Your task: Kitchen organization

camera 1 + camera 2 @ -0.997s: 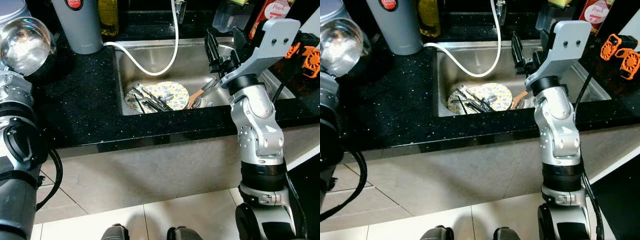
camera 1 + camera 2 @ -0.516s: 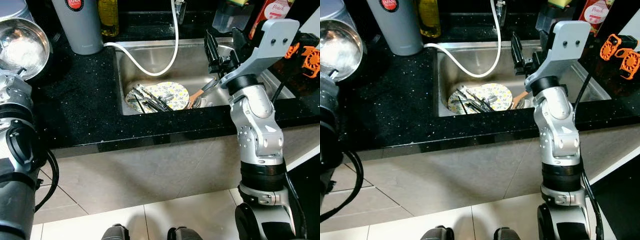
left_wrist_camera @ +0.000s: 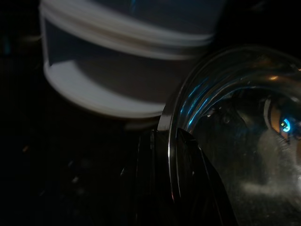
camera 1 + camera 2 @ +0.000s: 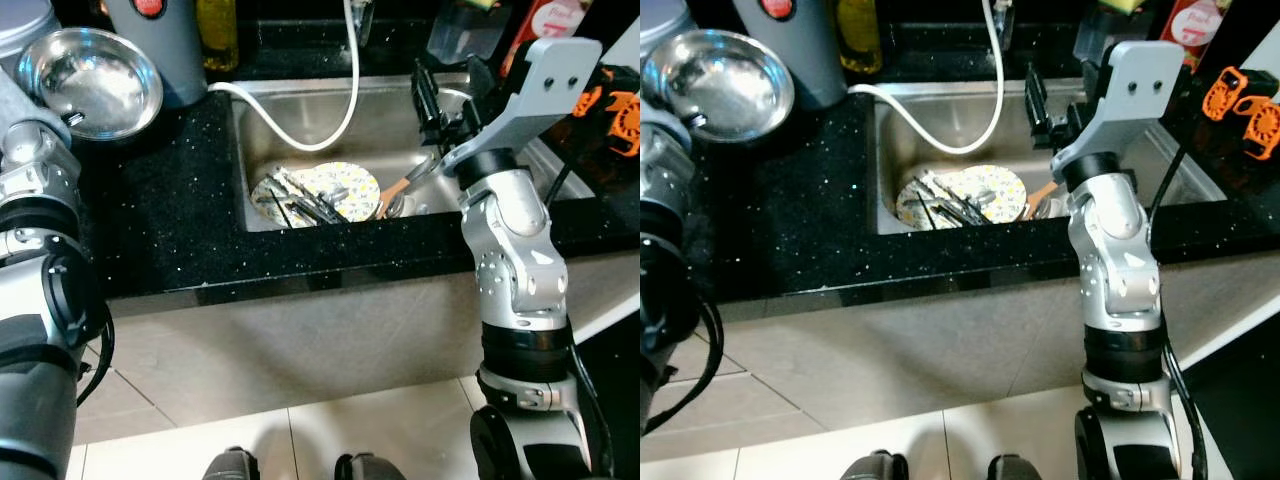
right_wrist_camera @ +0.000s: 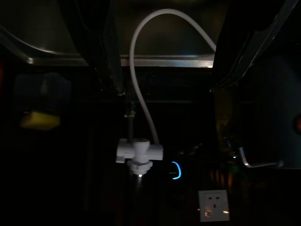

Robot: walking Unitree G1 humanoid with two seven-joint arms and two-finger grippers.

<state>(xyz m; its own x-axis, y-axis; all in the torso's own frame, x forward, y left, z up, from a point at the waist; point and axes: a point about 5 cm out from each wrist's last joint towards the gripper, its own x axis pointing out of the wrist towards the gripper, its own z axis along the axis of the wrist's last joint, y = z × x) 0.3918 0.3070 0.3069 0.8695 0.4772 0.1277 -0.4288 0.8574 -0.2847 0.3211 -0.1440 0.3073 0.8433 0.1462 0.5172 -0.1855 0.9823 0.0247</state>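
While my left pincer gripped the steel bowl's rim upper left, my right pincer hung open over the sink.

A shiny steel bowl sits mouth-up, slightly tilted, over the black speckled counter at the robot's far left, its rim pinched between the fingers of the left gripper (the wrist view shows the thin metal edge running between the two black pads). In the steel sink lies a floral-patterned plate with dark utensils piled across it and a wooden-handled tool just beside it.
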